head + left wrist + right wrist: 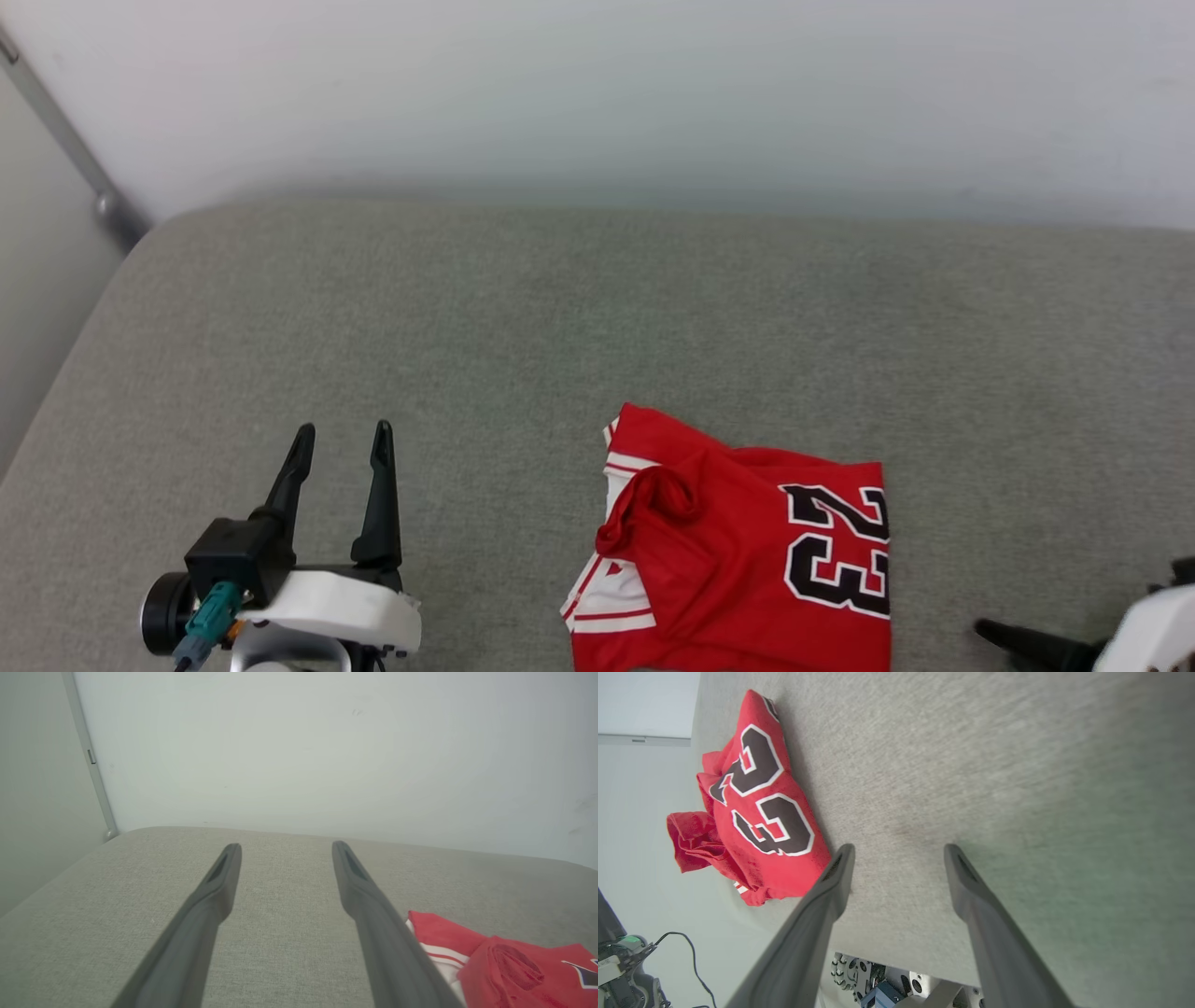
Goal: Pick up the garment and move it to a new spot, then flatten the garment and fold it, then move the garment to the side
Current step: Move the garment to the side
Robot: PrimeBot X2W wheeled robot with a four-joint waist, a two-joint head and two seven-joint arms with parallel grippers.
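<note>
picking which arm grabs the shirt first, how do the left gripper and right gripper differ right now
The left gripper points its fingers up the head view; the right gripper points sideways at the red 23 jersey. The left gripper sits farther from the jersey, off its collar side; the right gripper is closer, off its number side. Both are open, empty and clear of it.

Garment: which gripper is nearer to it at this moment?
Right. The right gripper sits open close beside the garment, on its number side; the left gripper stands open farther off, past its collar side.
</note>
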